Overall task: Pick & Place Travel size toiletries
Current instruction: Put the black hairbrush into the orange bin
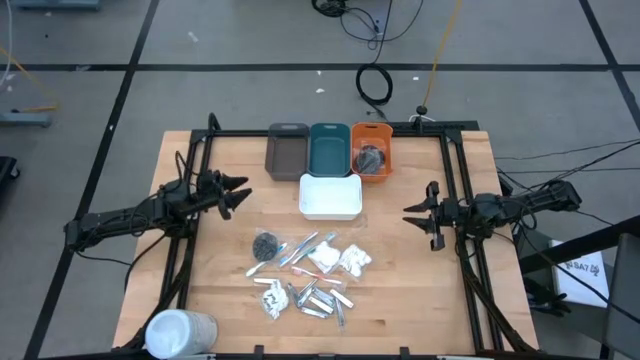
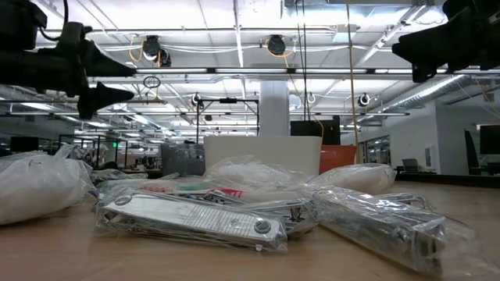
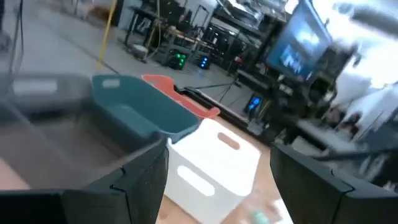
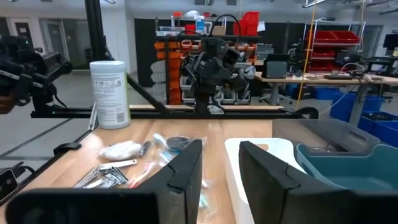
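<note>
Behind the toiletries pile [image 1: 308,270] stand 4 trays [image 1: 331,196].

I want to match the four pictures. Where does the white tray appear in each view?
High view: white tray at centre, below the teal tray.
Low view: white wall behind the wrapped toiletries.
Left wrist view: lower centre.
Right wrist view: lower right of centre.
Shared landmark: the teal tray beside it, except in the low view.

Toiletries [image 1: 305,272] unobstructed — seemingly — overhead
</note>
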You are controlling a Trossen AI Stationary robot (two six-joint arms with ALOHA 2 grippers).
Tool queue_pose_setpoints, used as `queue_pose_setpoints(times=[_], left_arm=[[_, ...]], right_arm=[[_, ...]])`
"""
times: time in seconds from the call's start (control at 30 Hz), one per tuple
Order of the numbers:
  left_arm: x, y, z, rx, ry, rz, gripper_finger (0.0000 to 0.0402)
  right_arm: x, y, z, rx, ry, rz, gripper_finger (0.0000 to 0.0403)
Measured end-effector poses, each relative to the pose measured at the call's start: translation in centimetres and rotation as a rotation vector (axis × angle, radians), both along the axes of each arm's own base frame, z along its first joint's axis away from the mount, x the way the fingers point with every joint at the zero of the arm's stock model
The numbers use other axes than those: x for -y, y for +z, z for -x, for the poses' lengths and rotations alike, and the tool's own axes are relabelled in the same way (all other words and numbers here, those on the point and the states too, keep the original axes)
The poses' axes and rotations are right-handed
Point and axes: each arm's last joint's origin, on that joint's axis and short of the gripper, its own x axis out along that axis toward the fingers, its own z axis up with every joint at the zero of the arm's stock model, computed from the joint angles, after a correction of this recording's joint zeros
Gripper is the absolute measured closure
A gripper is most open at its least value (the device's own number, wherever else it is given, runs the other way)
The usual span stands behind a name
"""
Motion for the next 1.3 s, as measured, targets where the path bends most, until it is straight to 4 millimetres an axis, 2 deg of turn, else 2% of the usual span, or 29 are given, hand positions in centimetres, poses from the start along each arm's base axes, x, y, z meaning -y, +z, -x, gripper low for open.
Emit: queue_pose_setpoints(times=[0.13,0.27,0.4,0.53,0.67,0.77,0.9,1.1,1.3], left_arm=[[0.7,0.2,-0.3,0.021,-0.217,0.085,0.0131],[1.2,1.7,-1.0,0.004,-0.256,0.153,0.0146],[2.0,3.8,-2.9,-0.194,-0.246,0.191,0.0161],[3.2,6.2,-6.0,-0.452,-0.251,0.224,0.0161],[4.6,6.8,-9.4,-0.735,-0.272,0.246,0.0161],[5.7,6.2,-11.5,-0.914,-0.256,0.294,0.0161],[6.8,3.7,-13.7,-1.087,-0.197,0.421,0.0160],[7.1,-0.2,-15.1,-1.223,-0.050,0.677,0.0160],[7.1,-2.5,-15.9,-1.281,0.055,0.785,0.0160]], right_arm=[[0.0,0.0,0.0,-0.001,0.000,0.003,0.0307],[0.0,-0.1,0.0,-0.007,-0.001,0.016,0.0307],[0.0,-0.1,0.0,-0.007,-0.002,0.030,0.0307],[0.0,-0.1,0.0,-0.008,-0.002,0.031,0.0307],[0.0,-0.1,0.0,-0.008,-0.002,0.044,0.0307],[0.0,-0.1,0.0,-0.008,-0.004,0.056,0.0307],[0.0,-0.6,-0.1,-0.023,-0.003,0.059,0.0307],[0.0,-1.3,-0.2,-0.042,-0.002,0.063,0.0307],[0.0,-1.3,-0.2,-0.041,-0.002,0.063,0.0307]])
